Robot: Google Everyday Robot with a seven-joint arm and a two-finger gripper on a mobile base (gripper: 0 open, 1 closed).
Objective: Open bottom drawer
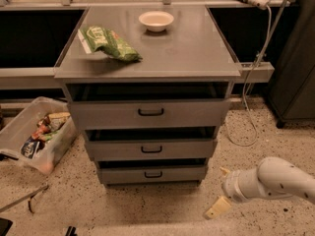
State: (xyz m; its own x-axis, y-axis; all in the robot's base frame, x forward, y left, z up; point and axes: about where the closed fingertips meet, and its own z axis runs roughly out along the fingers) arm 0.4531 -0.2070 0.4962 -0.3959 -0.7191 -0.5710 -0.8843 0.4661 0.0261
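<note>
Now, pincer (pixel 221 190) spread, right of bottom drawer (pixel 152 174), bag (pixel 109 43) print unreadable

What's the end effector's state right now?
The end effector is open, holding nothing, low to the right of the bottom drawer, not touching it.

Bottom drawer (pixel 123 175) showing matt grey metal front; handle (pixel 153 174) looking black, smooth. Bench (pixel 192 50) top above bottom drawer giving off dull grey sheen. Bag (pixel 108 42) up there looking glossy green, crinkled; bowl (pixel 156 20) gleaming smooth white. Bin (pixel 17 127) left of bottom drawer looking like clear plastic. Floor (pixel 147 205) showing speckled stone. End effector (pixel 220 190) hovering right of bottom drawer, cream fingers (pixel 217 208) looking like smooth plastic, standing apart.
</note>
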